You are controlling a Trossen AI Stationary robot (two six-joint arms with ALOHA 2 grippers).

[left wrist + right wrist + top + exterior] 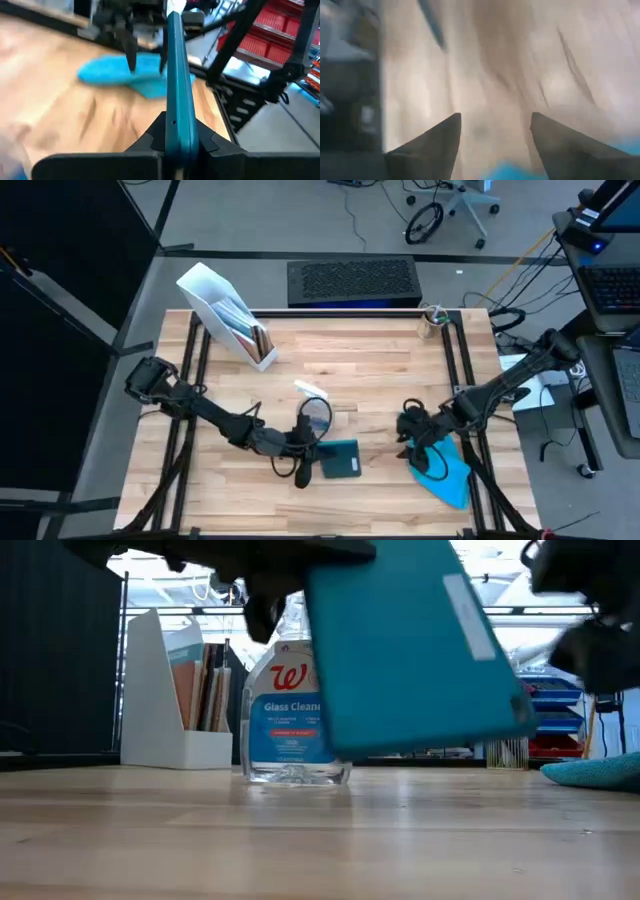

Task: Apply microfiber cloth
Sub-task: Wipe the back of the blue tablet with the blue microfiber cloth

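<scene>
Robotics lab/workshop: red parts bins (280,35), office chair (455,205), floor cables (520,270).

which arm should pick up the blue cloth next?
Right. The right gripper is open just above the microfiber cloth, while the left gripper is shut on the tablet it holds.

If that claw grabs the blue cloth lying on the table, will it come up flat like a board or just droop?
Probably droop: the microfiber cloth lies rumpled and uneven on the table, like soft fabric. It likely weighs little and won't roll or tip. The open right gripper above its edge may lift only one corner, the rest trailing.
</scene>
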